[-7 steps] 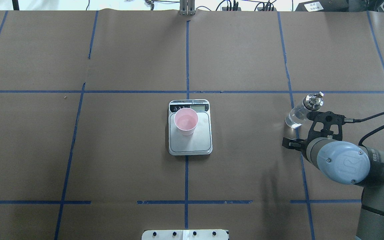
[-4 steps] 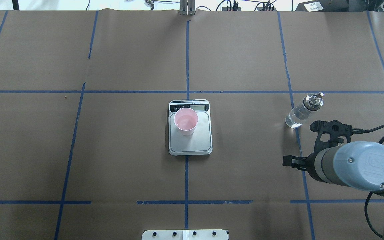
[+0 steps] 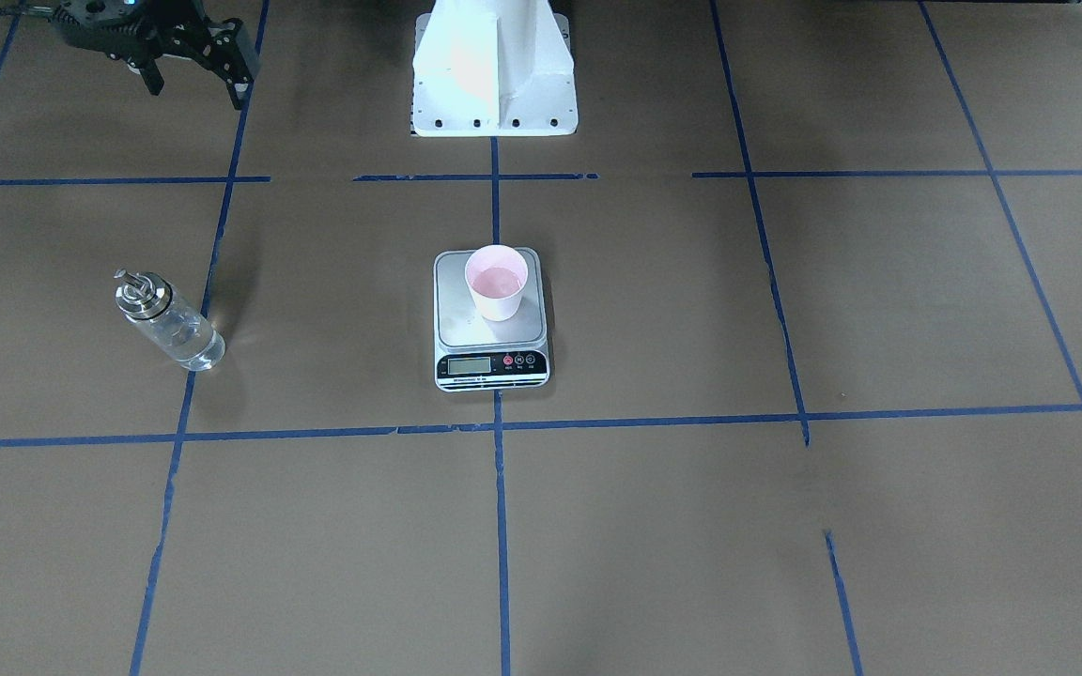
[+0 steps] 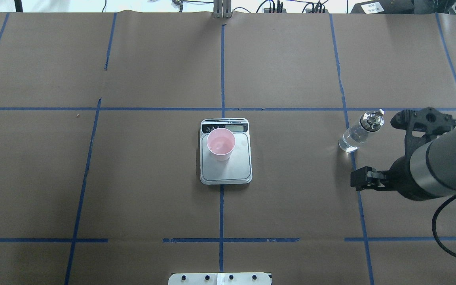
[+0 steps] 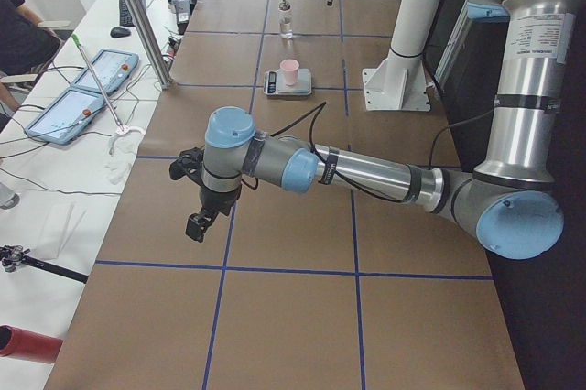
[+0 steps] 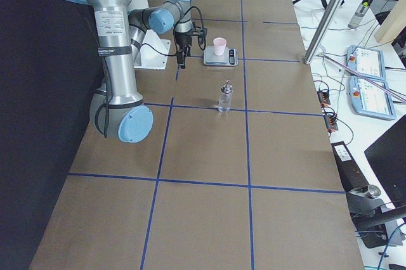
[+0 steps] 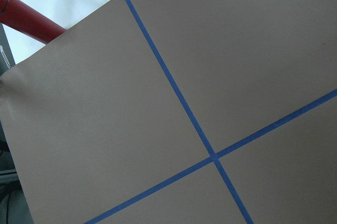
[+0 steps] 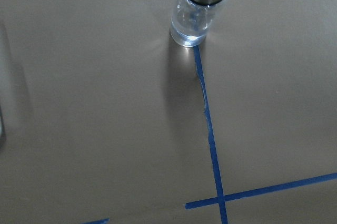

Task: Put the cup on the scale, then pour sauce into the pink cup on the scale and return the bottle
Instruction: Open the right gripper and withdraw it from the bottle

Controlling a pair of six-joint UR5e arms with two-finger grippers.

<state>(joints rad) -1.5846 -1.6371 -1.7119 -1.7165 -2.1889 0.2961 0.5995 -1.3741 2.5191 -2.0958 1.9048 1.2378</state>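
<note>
The pale pink cup [image 4: 221,143] stands upright on the silver scale [image 4: 228,171] at the table's middle, with some liquid in it; cup [image 3: 496,282] and scale [image 3: 492,366] also show from the front. The clear glass bottle [image 4: 356,134] with its silver spout cap stands alone on a blue tape line at the right, still holding some clear liquid. My right gripper [image 4: 375,149] is open and empty, raised beside the bottle and clear of it. The right wrist view looks down on the bottle [image 8: 197,13]. My left gripper [image 5: 194,221] hangs far to the left; it is open and empty.
The white robot base [image 3: 494,66] stands at the table's near edge. Blue tape lines [image 4: 222,71] divide the brown paper table cover. A side bench with tablets [image 5: 82,88] and cables runs along the table's far edge. A red cylinder [image 7: 26,19] lies off the table by the left wrist.
My open right gripper has drawn back from the bottle toward the robot, then swung right and up. The bottle, cup and scale have not moved.
</note>
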